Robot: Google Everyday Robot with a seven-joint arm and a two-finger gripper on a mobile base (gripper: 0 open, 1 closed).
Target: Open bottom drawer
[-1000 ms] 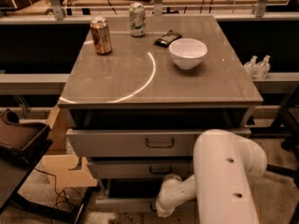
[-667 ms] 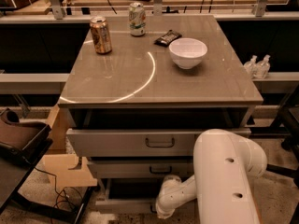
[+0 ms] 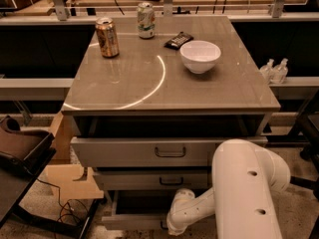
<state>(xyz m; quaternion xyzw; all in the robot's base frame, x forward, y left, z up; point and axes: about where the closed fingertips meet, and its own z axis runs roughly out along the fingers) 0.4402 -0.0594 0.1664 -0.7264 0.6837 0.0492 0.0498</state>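
Nearest the camera, my thick white arm (image 3: 246,193) filled the lower right of the view, bending down and left toward the foot of the cabinet. My end effector (image 3: 172,228) sat low at the front of the bottom drawer (image 3: 132,222), at the very bottom edge of the view and right against the drawer's front panel. I could not tell how far open it was, or whether it had hold of anything.

The bottom drawer was the lowest of the three. Its narrow grey front stood forward, with a dark opening showing behind it. Above it came the middle drawer (image 3: 144,179) with its small dark handle (image 3: 171,181), then the top drawer (image 3: 124,152), the widest, also standing forward under the bench (image 3: 124,83). A piece of cardboard (image 3: 70,183) leaned beside the cabinet on the left.

On the bench a pale arc (image 3: 152,89) curved across the top. Beyond it sat a white bowl (image 3: 200,56), with a dark packet (image 3: 178,40) just behind it. A copper-coloured can (image 3: 107,37) stood upright at the far left, and a green-and-white can (image 3: 145,20) farther back still.
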